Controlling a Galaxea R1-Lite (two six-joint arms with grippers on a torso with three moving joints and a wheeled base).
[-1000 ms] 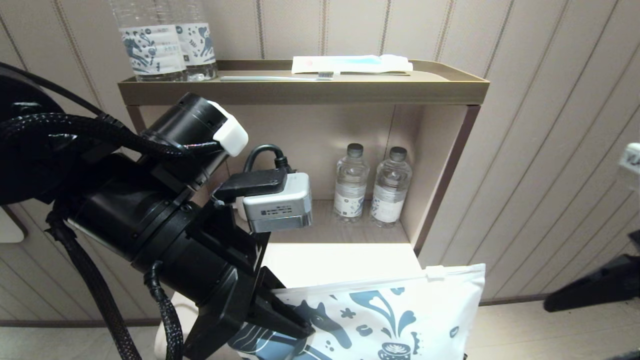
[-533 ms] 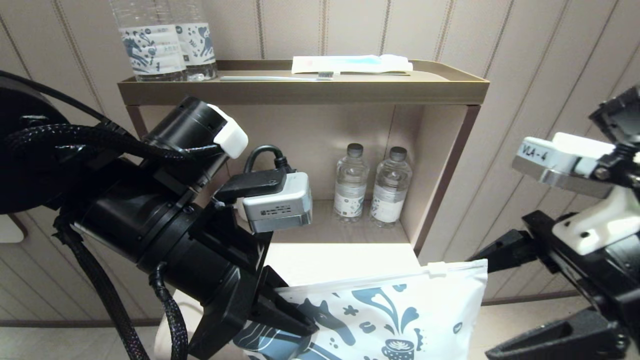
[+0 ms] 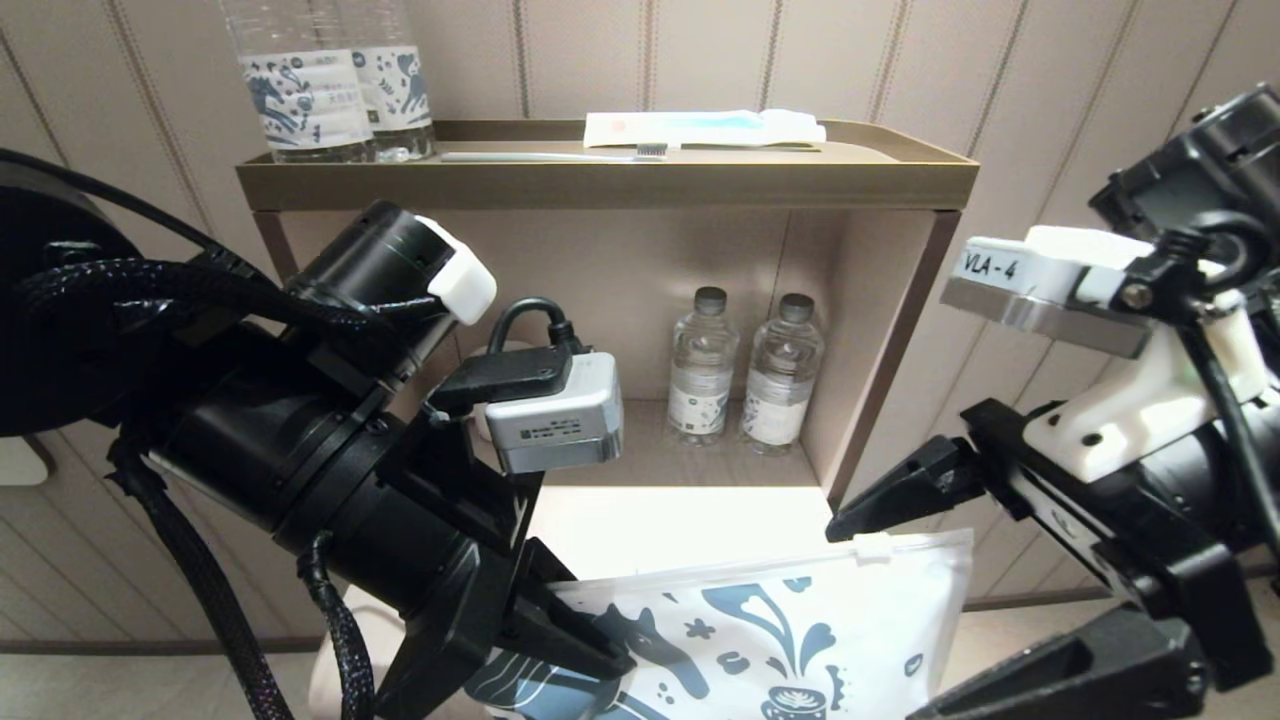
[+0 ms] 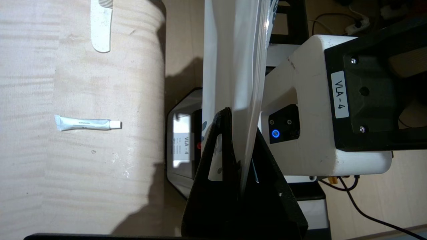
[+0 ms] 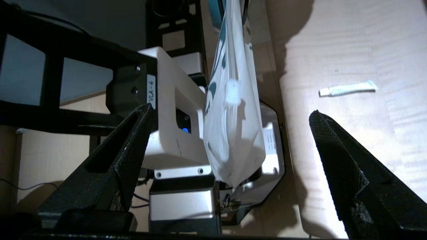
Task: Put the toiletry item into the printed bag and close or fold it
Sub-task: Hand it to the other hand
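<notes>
Right hand (image 3: 880, 600) swings in, fingers spread, its upper fingertip just above the printed bag (image 3: 780, 640); left hand (image 3: 590, 650) pinches the bag's other end, so closing looks next.

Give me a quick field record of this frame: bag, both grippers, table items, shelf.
bag: printed bag hangs upright, zip strip on top, slider near its right end
left gripper: left gripper shut on the bag's left edge
right gripper: right gripper open, fingers either side of the bag's right end, not touching
comb: white comb lies on the table
tube: small tube lies on the table, apart from the bag
top shelf: toothbrush, white packet, two bottles
lower shelf: two small bottles
</notes>
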